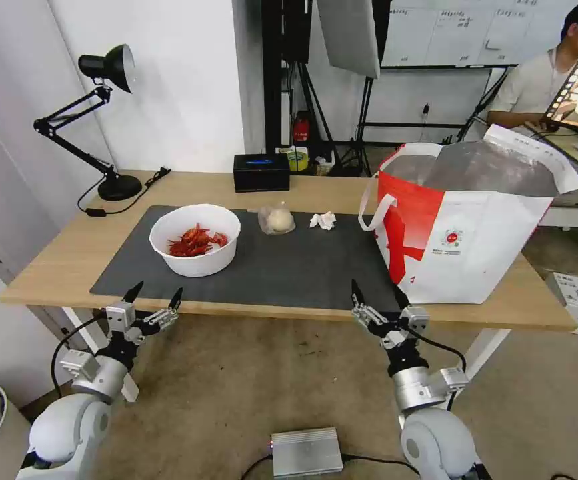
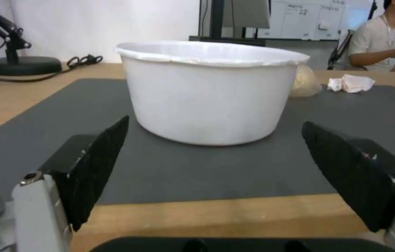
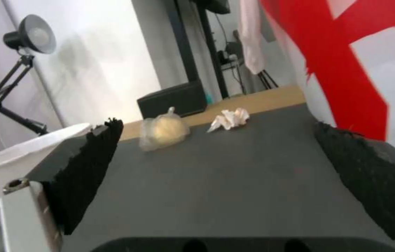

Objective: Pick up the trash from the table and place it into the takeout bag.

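White bowl [image 1: 195, 248] sits at twelve o'clock from the wide-open left gripper [image 1: 155, 294]; right gripper [image 1: 376, 295], also spread, apparently just beside the bag [image 1: 465, 227].

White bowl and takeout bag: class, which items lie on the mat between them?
In the head view, the bagged bun and the crumpled tissue lie between the white bowl and the takeout bag, toward the mat's far edge.

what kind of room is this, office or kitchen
Most likely an office or lab set up for filming, not a kitchen: a wooden desk with a desk lamp, light stands and a whiteboard behind.
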`<state>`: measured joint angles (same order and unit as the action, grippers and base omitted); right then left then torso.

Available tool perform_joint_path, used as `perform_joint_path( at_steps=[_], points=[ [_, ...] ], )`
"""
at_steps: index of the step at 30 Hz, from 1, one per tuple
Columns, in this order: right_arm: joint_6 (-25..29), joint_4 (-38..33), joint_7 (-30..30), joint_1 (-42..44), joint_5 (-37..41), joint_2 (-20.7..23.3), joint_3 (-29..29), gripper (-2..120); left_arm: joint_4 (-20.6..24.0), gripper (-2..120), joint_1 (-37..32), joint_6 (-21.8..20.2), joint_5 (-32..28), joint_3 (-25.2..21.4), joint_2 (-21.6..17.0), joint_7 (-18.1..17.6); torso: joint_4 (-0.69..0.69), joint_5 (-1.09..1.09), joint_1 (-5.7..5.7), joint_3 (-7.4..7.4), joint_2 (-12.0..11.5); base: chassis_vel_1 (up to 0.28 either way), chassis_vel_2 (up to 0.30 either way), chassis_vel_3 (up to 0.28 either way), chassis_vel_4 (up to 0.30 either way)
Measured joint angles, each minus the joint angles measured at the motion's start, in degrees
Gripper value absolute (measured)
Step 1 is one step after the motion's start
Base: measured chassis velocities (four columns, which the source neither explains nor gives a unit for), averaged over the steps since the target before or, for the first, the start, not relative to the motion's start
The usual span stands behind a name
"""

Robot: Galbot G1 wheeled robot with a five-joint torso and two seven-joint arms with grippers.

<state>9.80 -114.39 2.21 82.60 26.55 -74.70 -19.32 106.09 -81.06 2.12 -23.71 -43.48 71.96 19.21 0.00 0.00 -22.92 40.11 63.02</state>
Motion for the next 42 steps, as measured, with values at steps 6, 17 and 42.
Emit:
perform_joint_path(
  at_steps=[6, 17, 42],
  points=[
    [-0.13, 0.45, 0.16, -0.62, 0.08, 0.14, 0.61, 100, 0.24, 100, -0.63, 0.35, 0.04, -0.31, 0.51, 0.16, 0.0, 0.0, 0.0, 0.0, 0.0, 0.0, 0.0, 0.0, 0.0],
    [-0.3, 1.29, 0.38, -1.63, 0.09, -0.69, 1.4, 100, 0.34, 100, -0.43, 0.4, 0.02, -0.54, 0.34, 0.21, 0.0, 0.0, 0.0, 0.0, 0.0, 0.0, 0.0, 0.0, 0.0],
    [-4.2, 11.98, 5.42, -21.49, 3.59, 1.12, 9.62, 100, 0.82, 100, -0.13, 0.39, 0.44, -0.34, 1.64, 0.32, 0.0, 0.0, 0.0, 0.0, 0.0, 0.0, 0.0, 0.0, 0.0]
  ],
)
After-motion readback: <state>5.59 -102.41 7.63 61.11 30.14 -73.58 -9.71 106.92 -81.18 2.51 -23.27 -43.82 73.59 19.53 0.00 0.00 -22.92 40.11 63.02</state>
